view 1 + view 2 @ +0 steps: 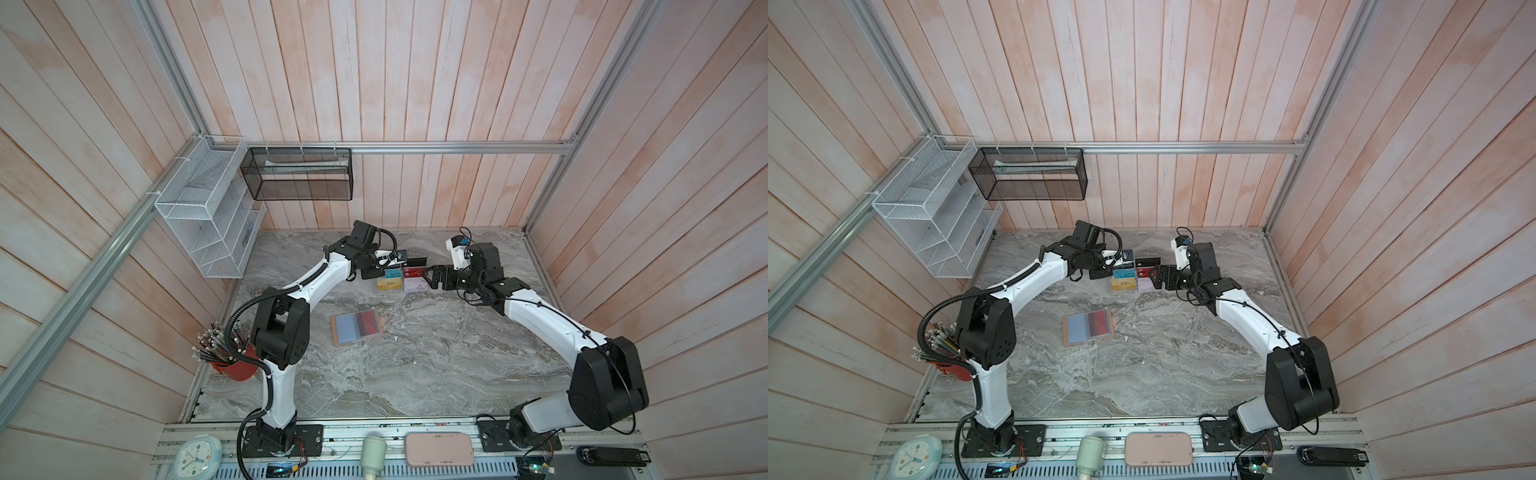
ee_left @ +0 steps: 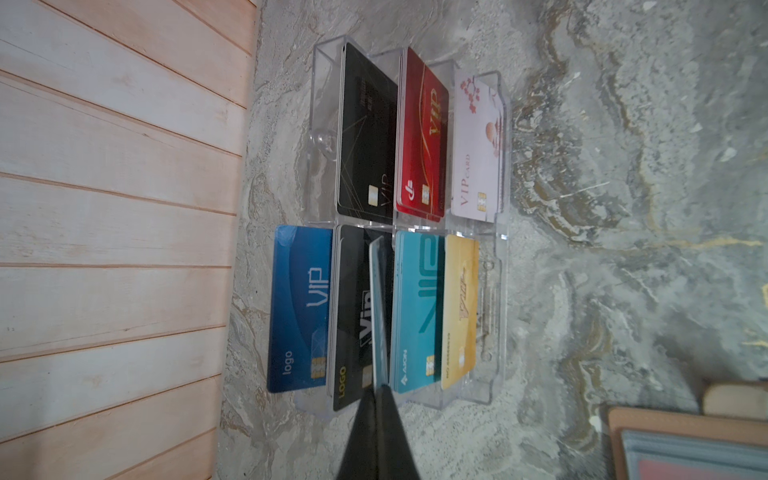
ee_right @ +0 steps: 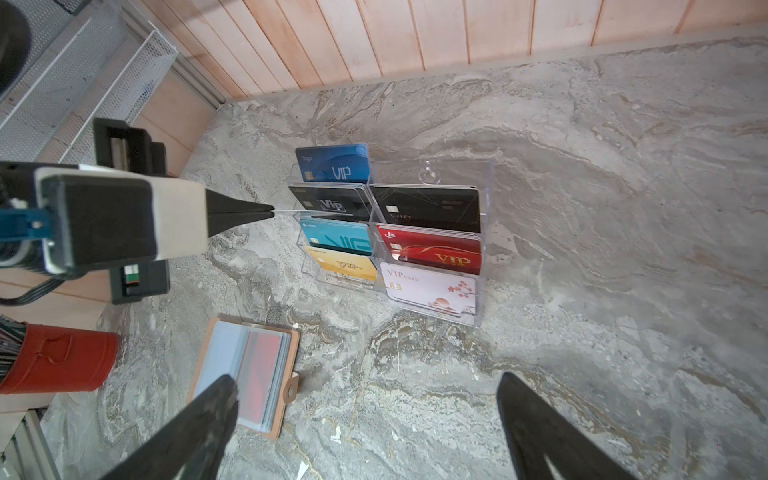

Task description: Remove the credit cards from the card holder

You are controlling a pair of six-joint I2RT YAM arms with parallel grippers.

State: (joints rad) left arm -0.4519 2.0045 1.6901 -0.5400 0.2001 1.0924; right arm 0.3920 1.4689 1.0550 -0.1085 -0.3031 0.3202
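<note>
The rack [image 1: 401,279] stands near the surface's [image 1: 415,374] back edge, about midway along it. The wallet [image 1: 356,328] lies open before it, near the middle and slightly left. The cup [image 1: 237,368] sits at the left edge, toward the front corner.

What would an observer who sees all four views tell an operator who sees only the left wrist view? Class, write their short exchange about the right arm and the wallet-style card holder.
Operator: My left gripper pinches a card over the clear rack. Where is the right gripper?
Observer: In both top views the right gripper hovers at the rack's opposite side from yours, fingers spread wide, empty.
Operator: I see just a corner of the card holder. Anything in it?
Observer: Yes. The card holder lies open, and a red card shows under its sleeves.
</note>
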